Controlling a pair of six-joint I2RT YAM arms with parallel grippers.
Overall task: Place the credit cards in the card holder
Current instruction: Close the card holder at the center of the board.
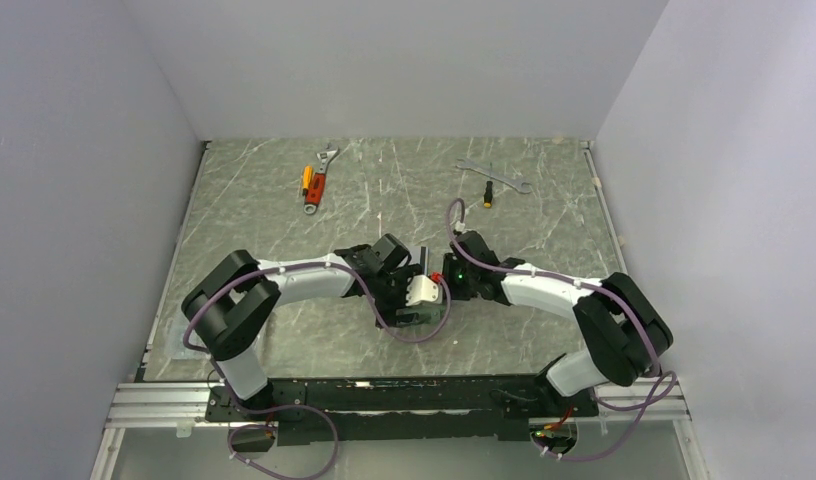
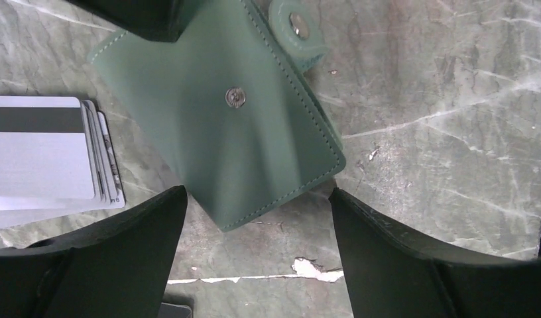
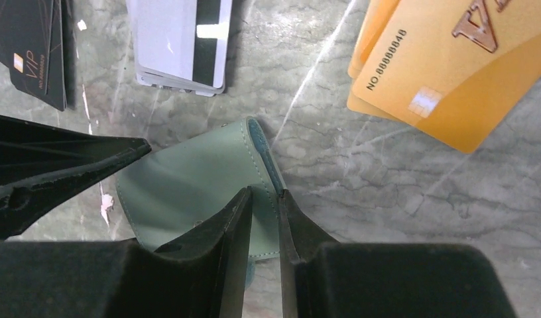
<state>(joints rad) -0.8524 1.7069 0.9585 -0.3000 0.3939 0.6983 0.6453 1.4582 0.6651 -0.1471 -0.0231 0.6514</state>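
Grip check: right fingers (image 3: 221, 232) narrow, pinching the holder (image 3: 188, 185) by its edge, judged to lift it open; left fingers (image 2: 122, 252) wide, holding nothing, straddling the holder's corner, likely to steady it. Holder lies unsnapped on the counter (image 3: 387, 199); silver cards (image 3: 181, 40), black cards (image 3: 29, 46) and gold cards (image 3: 453, 66) stacked near, ready for loading

High overhead, wrist closeups (sharing card holder (image 2: 221, 132))
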